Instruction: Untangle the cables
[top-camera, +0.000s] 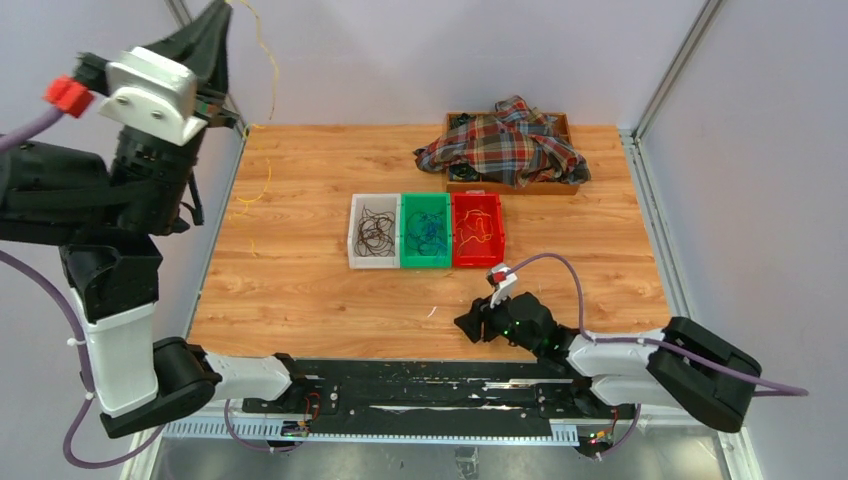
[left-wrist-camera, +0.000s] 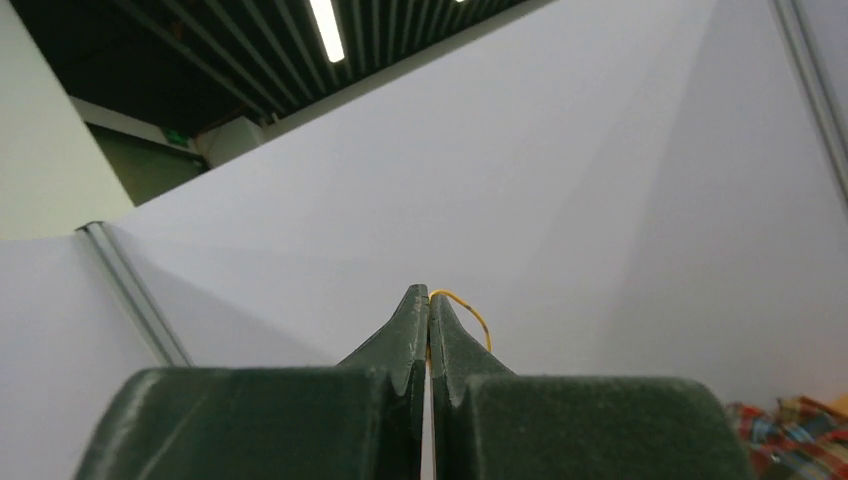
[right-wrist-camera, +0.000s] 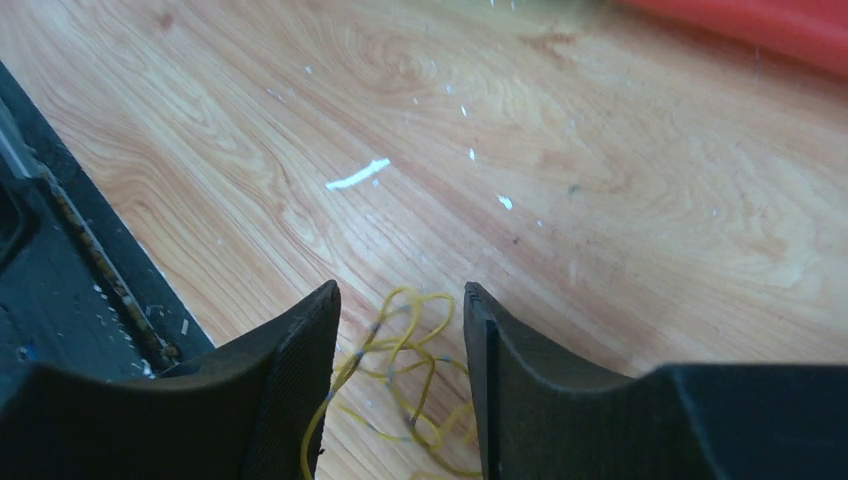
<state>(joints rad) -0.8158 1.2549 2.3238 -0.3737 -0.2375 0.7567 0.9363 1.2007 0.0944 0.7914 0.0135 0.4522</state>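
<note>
Wooden bench (top-camera: 300, 290), yellow cable (right-wrist-camera: 410, 370) laid between the fingers (right-wrist-camera: 290, 380) of the right gripper (right-wrist-camera: 402, 300), row of three bins (top-camera: 404, 262) set beyond it, cloth-draped tray (top-camera: 560, 186) placed farther off.

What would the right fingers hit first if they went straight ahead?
Likely the yellow wire lying on the table, just between the right fingers; depth is uncertain.
</note>
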